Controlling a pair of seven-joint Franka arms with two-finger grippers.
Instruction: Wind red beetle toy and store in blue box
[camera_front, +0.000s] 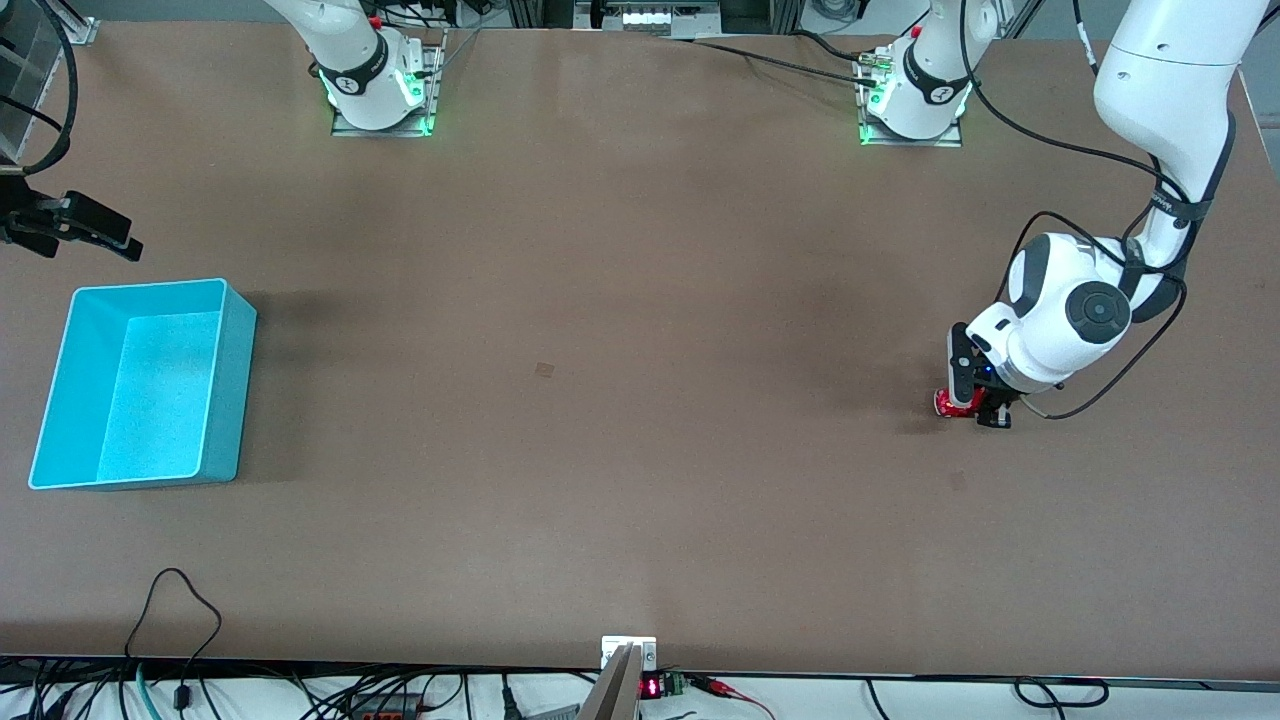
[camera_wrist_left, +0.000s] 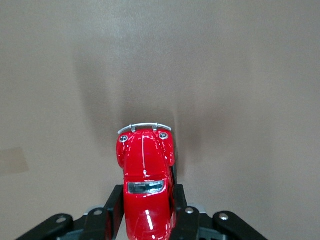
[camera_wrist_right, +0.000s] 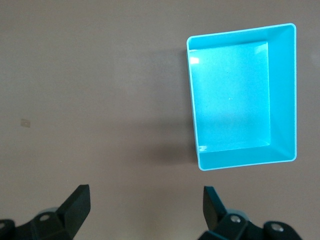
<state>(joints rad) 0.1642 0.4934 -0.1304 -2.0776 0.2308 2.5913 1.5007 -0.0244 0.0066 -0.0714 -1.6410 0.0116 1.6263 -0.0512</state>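
Observation:
The red beetle toy (camera_front: 948, 403) is at the left arm's end of the table, low at the surface. My left gripper (camera_front: 968, 404) is shut on its sides. In the left wrist view the toy (camera_wrist_left: 146, 165) sticks out from between the black fingers (camera_wrist_left: 114, 212), silver bumper forward, with its shadow on the table just under it. I cannot tell whether its wheels touch. The blue box (camera_front: 228, 400) stands empty at the right arm's end. My right gripper (camera_front: 125, 240) is open and empty, up in the air beside the box, which its wrist view shows (camera_wrist_right: 282, 90).
A small pale mark (camera_front: 545, 370) lies on the brown table near its middle. Cables (camera_front: 180, 620) trail over the table's edge nearest the front camera. A dark-framed clear panel (camera_front: 20, 80) stands at the corner by the right arm's base.

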